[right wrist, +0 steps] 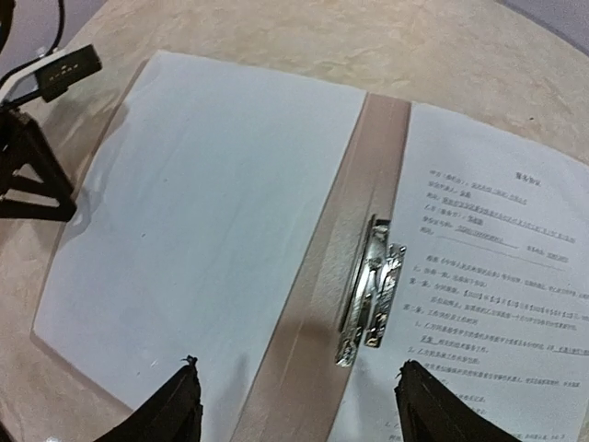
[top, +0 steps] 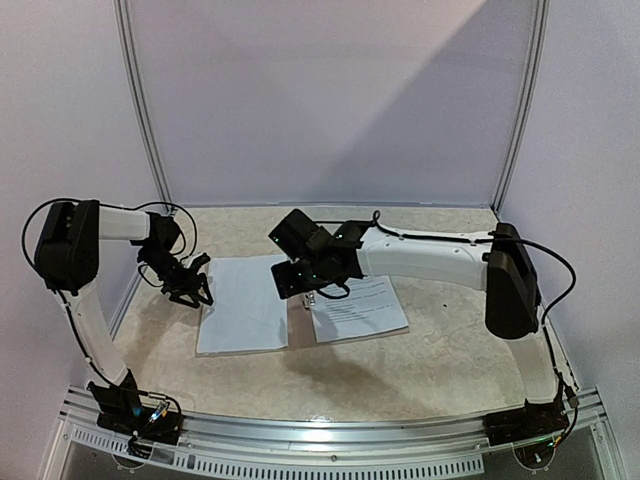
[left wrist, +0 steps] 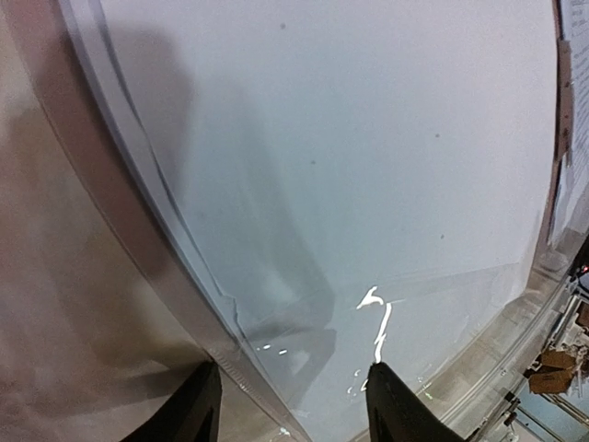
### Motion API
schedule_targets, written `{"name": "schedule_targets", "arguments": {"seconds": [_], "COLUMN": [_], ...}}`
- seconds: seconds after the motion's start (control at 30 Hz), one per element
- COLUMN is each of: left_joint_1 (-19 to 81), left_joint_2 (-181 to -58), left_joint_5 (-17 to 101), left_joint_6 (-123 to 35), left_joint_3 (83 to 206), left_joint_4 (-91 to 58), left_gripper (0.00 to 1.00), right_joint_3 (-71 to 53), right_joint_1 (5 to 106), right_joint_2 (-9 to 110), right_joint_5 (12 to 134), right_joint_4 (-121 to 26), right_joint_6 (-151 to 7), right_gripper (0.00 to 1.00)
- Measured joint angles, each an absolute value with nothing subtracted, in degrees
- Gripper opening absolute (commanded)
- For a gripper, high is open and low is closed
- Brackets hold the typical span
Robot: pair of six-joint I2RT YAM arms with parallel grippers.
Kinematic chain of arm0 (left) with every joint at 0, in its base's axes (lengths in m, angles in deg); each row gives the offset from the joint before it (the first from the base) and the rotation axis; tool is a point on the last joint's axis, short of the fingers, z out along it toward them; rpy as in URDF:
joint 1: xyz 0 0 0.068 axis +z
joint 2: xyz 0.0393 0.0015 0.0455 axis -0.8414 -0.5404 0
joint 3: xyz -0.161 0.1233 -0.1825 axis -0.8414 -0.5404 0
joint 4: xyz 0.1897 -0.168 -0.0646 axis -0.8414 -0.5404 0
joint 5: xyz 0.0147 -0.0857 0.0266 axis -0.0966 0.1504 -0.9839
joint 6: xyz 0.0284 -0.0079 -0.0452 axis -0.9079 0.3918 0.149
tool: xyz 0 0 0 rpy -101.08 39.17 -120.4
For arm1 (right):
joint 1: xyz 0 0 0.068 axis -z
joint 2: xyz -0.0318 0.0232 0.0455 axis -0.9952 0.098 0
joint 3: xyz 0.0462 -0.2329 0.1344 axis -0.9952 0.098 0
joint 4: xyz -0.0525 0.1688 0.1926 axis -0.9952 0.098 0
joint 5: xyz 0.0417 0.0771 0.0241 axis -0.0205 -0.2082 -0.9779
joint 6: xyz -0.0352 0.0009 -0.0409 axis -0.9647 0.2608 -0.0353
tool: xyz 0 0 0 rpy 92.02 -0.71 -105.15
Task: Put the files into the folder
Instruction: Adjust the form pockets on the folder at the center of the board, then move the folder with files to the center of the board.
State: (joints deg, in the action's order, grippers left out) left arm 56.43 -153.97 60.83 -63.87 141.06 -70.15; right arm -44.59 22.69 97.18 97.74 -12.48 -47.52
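The left arm (top: pixel 93 322) and the right arm (top: pixel 425 255) are built alike: smooth white tubular links joined by bulky matte black joint housings with rounded corners. A thin black cable (top: pixel 33 212) loops loosely around the left arm's big housing, and a second cable (top: pixel 565 262) arcs off the right arm's. The black base block (top: pixel 128 412) of the left arm shows small coloured wires. The left claw (top: pixel 190 290) and the right claw (top: pixel 308 288) are black throughout; seen from the wrist, the fingers (right wrist: pixel 177 410) are dark, tapering wedges.
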Motion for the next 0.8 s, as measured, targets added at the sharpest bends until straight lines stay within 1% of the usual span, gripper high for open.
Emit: {"name": "schedule_targets", "arguments": {"seconds": [0.2, 0.4, 0.47, 0.53, 0.57, 0.8], "left_joint_1": [56.41, 56.41, 56.41, 56.41, 56.41, 56.41], "left_joint_2": [-153.97, -153.92, -153.92, -153.92, -153.9, -153.88], "left_joint_5": [60.76, 60.81, 60.83, 60.85, 60.83, 60.83], "left_joint_6": [-64.04, -64.24, -64.28, -64.35, -64.37, -64.37], "left_joint_3": [141.01, 140.95, 140.95, 140.92, 140.9, 140.9], "left_joint_4": [-70.15, -70.11, -70.11, -70.04, -70.02, -70.02], "left_gripper": [0.56, 0.56, 0.56, 0.56, 0.56, 0.56], "right_joint_3": [-53.05, -56.09, -56.13, -56.92, -57.0, -60.35], "right_joint_1": [25.53, 26.95, 27.3, 27.43, 27.45, 27.52], "right_joint_2": [105.42, 112.59, 113.94, 114.33, 114.36, 117.02], "right_joint_5": [102.59, 103.13, 103.51, 103.72, 103.7, 103.46], "right_joint_4": [-8.78, -7.45, -7.34, -7.87, -7.89, -8.26], "right_joint_6": [-49.86, -50.95, -51.04, -51.08, -51.15, -52.09], "right_gripper": [0.74, 0.71, 0.68, 0.61, 0.61, 0.39]}}
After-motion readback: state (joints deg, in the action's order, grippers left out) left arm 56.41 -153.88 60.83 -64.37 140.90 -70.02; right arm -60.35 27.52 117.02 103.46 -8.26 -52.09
